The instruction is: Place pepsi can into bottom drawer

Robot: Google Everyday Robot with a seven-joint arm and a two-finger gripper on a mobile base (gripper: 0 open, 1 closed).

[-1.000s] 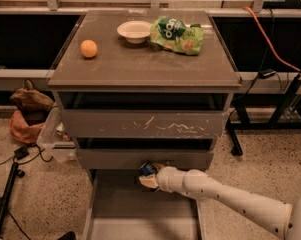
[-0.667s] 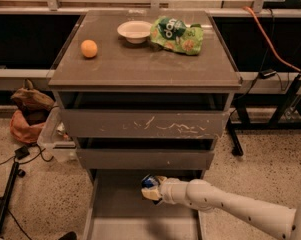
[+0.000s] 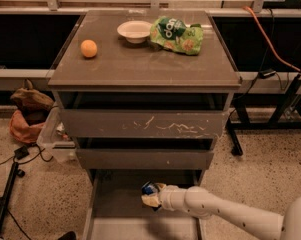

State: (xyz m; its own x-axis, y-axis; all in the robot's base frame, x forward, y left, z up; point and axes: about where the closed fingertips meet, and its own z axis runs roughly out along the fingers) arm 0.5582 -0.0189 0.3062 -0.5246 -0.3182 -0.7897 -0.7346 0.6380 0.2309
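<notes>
Pepsi can (image 3: 148,188), a small dark-blue metal can, sits low in the frame just right of centre, clasped in the end effector (image 3: 152,196) of the white arm (image 3: 225,215) reaching in from the lower right corner. Both are over the pulled-out bottom drawer (image 3: 115,209), a grey-brown shallow tray, near its back. On the grey-brown counter (image 3: 140,69) above lie a round orange fruit (image 3: 89,48), a white bowl (image 3: 134,31) and a green crinkled chip bag (image 3: 176,34).

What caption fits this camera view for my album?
The tool holds the pepsi can over the open bottom drawer, with orange, bowl and chip bag up top.
</notes>
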